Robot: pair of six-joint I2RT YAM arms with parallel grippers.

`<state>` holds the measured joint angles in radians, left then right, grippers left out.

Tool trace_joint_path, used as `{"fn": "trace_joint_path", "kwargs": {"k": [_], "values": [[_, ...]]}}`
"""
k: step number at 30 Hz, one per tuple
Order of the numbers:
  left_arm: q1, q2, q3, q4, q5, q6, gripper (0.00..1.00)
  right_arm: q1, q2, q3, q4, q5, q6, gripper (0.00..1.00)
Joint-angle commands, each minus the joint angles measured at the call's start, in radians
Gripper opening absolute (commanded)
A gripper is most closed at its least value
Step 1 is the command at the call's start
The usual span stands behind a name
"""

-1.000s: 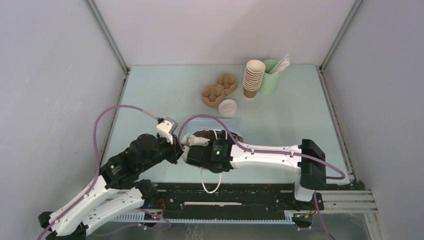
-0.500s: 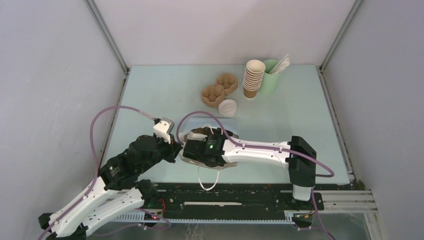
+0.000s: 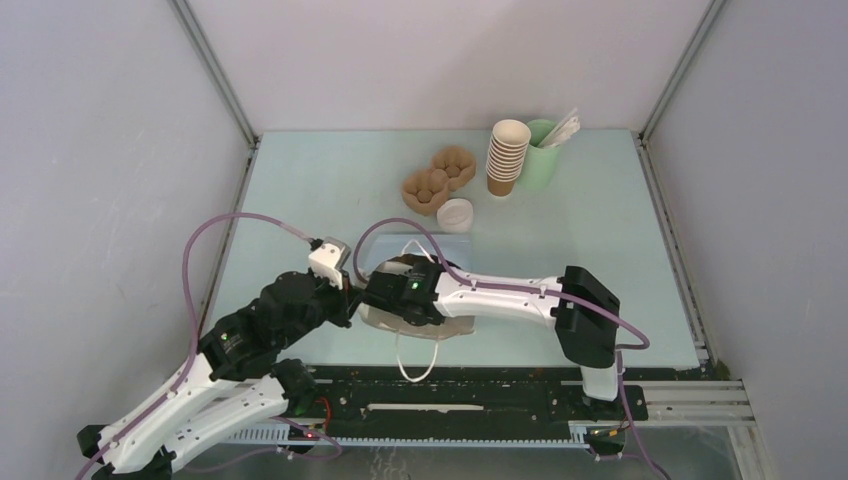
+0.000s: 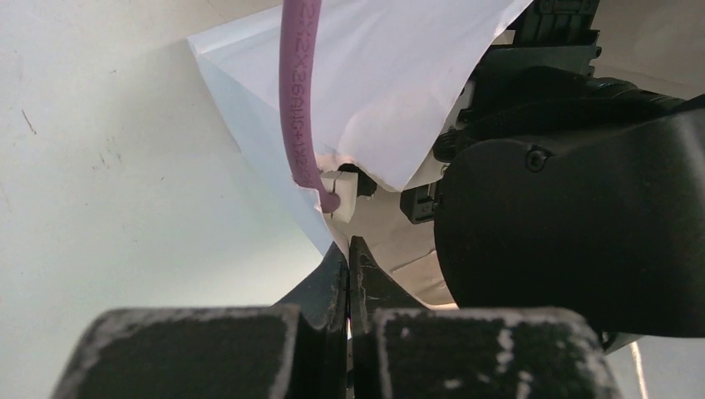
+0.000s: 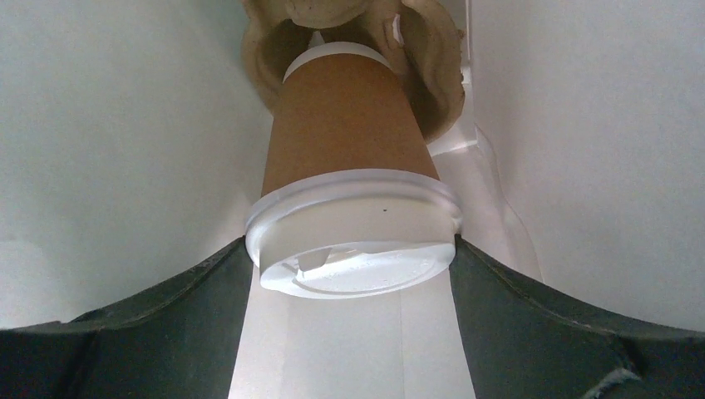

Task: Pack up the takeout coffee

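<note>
right wrist, takeout coffee [image 5: 349, 141] in hand [image 5: 353, 253], carrier [image 5: 436, 79] at its base (bag [image 5: 125, 133] walls around)

A pale mint-green flat bench [image 3: 330, 190] sits boxed in by plain pale grey wall panels [image 3: 440, 60] behind it and on both sides. Bare aluminium corner posts [image 3: 215, 75] rise from its far corners. A black metal rail [image 3: 500, 385] runs along its near edge. The light is soft and even.
</note>
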<state>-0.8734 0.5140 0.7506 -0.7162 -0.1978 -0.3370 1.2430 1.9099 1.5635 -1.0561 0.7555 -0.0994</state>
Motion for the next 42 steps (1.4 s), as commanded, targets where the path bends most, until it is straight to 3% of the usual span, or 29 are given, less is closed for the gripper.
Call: {"fn": "trace_joint_path", "kwargs": {"k": [1, 12, 19, 27, 33, 39, 42], "values": [[-0.021, 0.001, -0.001, 0.063, 0.090, -0.007, 0.00, -0.019, 0.037, 0.021, 0.086, 0.028, 0.006, 0.55], [-0.023, 0.008, 0.000, 0.063, 0.086, -0.007, 0.00, -0.020, -0.051, -0.075, 0.316, 0.095, -0.070, 0.54], [-0.024, 0.014, 0.003, 0.063, 0.083, -0.010, 0.00, -0.027, -0.038, -0.072, 0.333, 0.143, -0.075, 0.55], [-0.023, 0.027, 0.003, 0.063, 0.080, -0.013, 0.00, -0.047, -0.069, -0.129, 0.467, 0.008, -0.180, 0.60], [-0.024, 0.032, 0.004, 0.063, 0.079, -0.015, 0.00, -0.057, -0.081, -0.132, 0.477, -0.050, -0.221, 0.67], [-0.024, 0.034, 0.003, 0.063, 0.077, -0.016, 0.00, -0.073, -0.023, -0.075, 0.442, 0.078, -0.168, 0.56], [-0.024, 0.037, 0.004, 0.063, 0.076, -0.015, 0.00, -0.072, 0.009, -0.076, 0.470, 0.104, -0.165, 0.56]]}}
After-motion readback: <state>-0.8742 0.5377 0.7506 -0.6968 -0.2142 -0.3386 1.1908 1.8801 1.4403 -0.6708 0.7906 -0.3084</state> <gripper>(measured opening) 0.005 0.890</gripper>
